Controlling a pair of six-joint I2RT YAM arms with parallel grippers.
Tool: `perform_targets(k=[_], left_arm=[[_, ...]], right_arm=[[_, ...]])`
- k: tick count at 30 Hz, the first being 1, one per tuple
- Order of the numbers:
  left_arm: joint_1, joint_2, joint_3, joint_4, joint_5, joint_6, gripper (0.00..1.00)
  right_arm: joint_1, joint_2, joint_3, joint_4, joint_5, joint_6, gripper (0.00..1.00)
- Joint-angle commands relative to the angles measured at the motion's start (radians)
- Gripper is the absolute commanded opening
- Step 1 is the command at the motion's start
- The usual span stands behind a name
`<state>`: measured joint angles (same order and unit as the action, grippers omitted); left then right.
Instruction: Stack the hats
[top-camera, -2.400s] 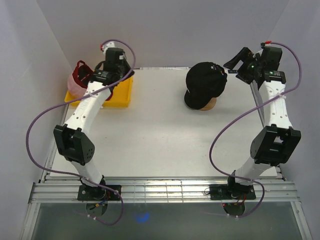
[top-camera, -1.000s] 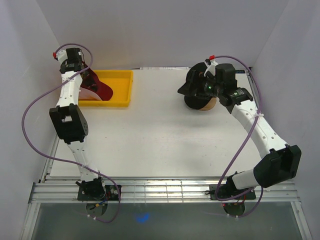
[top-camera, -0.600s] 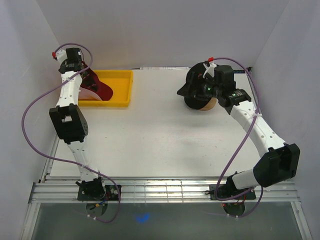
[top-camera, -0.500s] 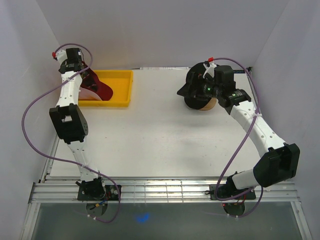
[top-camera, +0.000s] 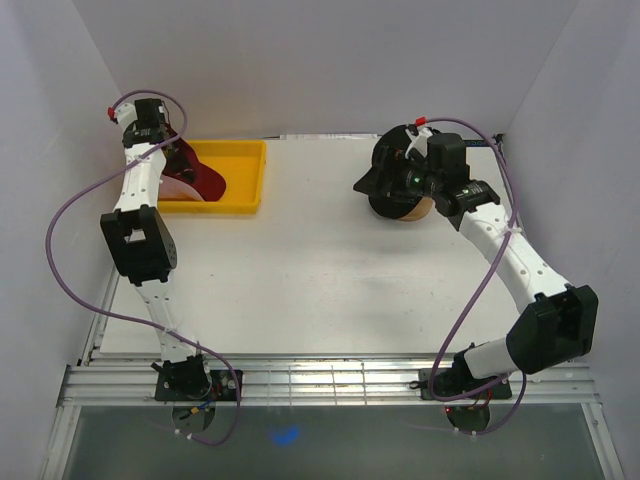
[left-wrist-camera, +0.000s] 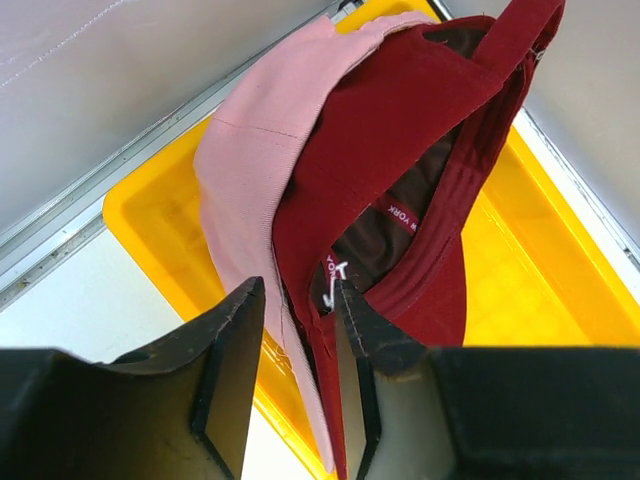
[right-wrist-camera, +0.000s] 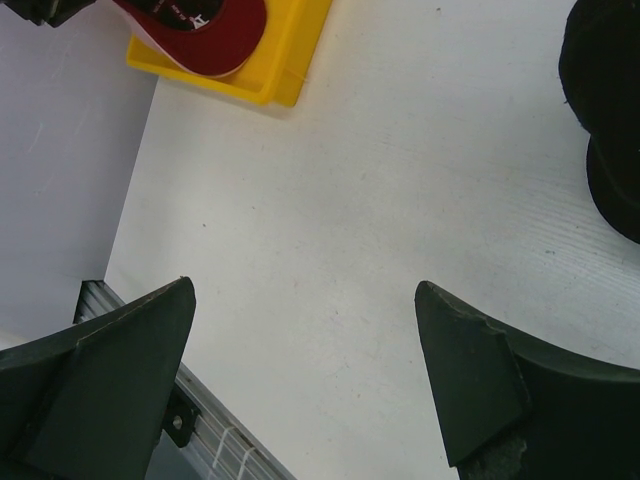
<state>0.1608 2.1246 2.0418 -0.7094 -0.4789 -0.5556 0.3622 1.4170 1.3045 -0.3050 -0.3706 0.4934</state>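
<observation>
Over at the far left of the counter (top-camera: 320, 260), the red cap (left-wrist-camera: 400, 150) sits in the yellow tray (left-wrist-camera: 540, 270), tipped up on edge so its dark inside and its back strap show. The pink cap (left-wrist-camera: 250, 170) lies against its outer side, nested round it, and both lean at the tray's left end. The left claw (left-wrist-camera: 300, 290) straddles the lower rims of these two. One finger (left-wrist-camera: 230, 380) stands just outside the pink fabric and the other presses the red cap's inner band. Whether the pair is truly pinched or only bracketed I cannot tell, since the fabric nearly fills the gap. Across the counter, at the far right, the black cap (top-camera: 392, 160) rests on a tan cap (top-camera: 412, 210), of which only a tan sliver shows below the brim. The right claw (right-wrist-camera: 302, 292) hangs beside that cap with its fingers spread wide and only bare counter between them.
</observation>
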Motion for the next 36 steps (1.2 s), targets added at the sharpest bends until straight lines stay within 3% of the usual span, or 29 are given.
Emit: perform_targets(k=[1, 9, 15, 20, 24, 27, 28, 36], left_arm=[[0.006, 0.001, 0.006, 0.01, 0.002, -0.001, 0.42], [0.006, 0.011, 0.004, 0.008, 0.01, -0.01, 0.29], [0.005, 0.014, 0.004, 0.01, -0.001, -0.007, 0.39], [0.005, 0.024, 0.017, 0.01, -0.01, -0.001, 0.4], [0.006, 0.04, 0.024, 0.007, -0.001, -0.003, 0.33], [0.005, 0.046, 0.034, 0.004, 0.016, -0.007, 0.16], [0.005, 0.043, 0.035, 0.004, 0.019, -0.007, 0.0], [-0.001, -0.012, 0.099, 0.062, 0.129, 0.054, 0.0]], right_arm=[[0.006, 0.011, -0.011, 0.058, -0.019, 0.005, 0.95], [0.004, 0.016, -0.016, 0.063, -0.017, 0.007, 0.95], [0.004, 0.019, -0.02, 0.067, -0.019, 0.007, 0.95], [0.006, 0.019, -0.028, 0.066, -0.017, 0.005, 0.95], [0.006, 0.017, -0.036, 0.067, -0.016, 0.004, 0.95], [0.006, 0.017, -0.036, 0.067, -0.014, 0.004, 0.95], [0.006, 0.016, -0.036, 0.066, -0.016, 0.004, 0.95], [0.006, 0.022, -0.019, 0.06, -0.014, 0.004, 0.95]])
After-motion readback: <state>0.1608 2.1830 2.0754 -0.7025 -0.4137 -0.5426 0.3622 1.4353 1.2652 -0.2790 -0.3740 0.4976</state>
